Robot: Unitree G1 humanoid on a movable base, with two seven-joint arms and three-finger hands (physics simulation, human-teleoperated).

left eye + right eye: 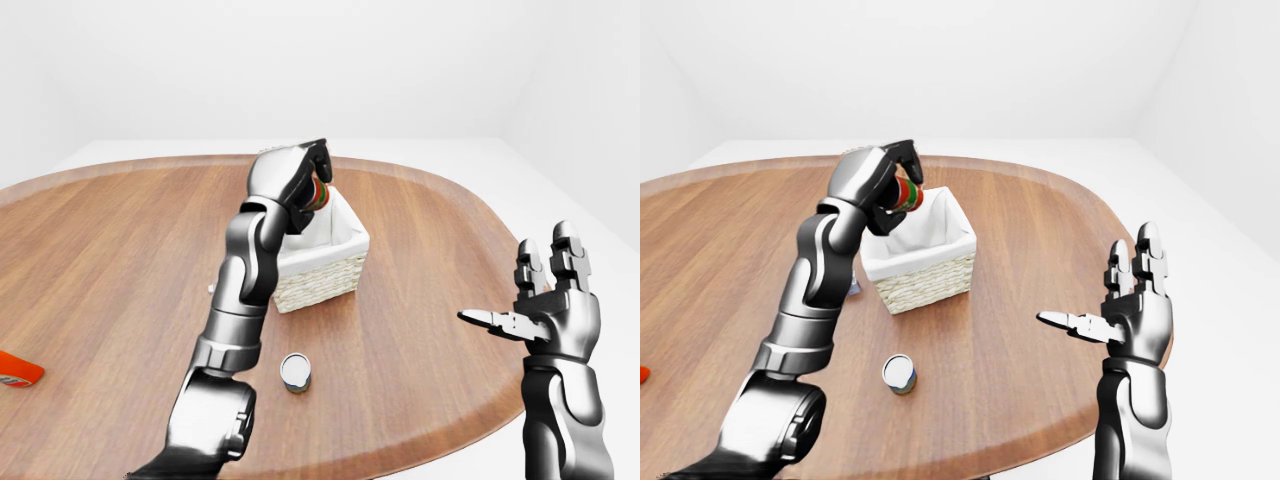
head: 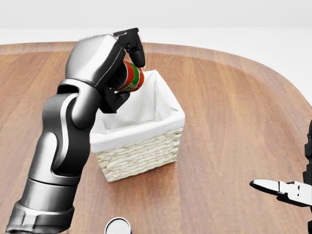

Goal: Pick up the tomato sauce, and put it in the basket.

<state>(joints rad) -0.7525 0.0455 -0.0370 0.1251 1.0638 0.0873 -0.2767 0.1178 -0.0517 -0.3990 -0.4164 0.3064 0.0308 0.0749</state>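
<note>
1. Holding the tomato sauce can (image 2: 130, 77) in a closed three-finger wrap, the left hand (image 2: 109, 61) carries it above the far-left rim of the wicker basket (image 2: 141, 148); the can is clear of the table (image 2: 234, 112) and touches nothing but the fingers.
2. The can's long axis lies tilted, roughly sideways, its free end pointing toward the basket's white-lined opening. In the head view the can sits over the liner's upper-left edge, not yet centred above the cavity.
3. Judgement: the release depends on moving the can a little further over the opening, rightward and lower in the head view, before the fingers part.
4. The left arm is raised, elbow bent, rising beside the basket's left wall.
5. The right hand (image 1: 1127, 312) stands well to the right of the basket, fingers spread, empty, palm upright.
6. A small upright tin (image 1: 295, 371) stands on the table below the basket, apart from it.
</note>
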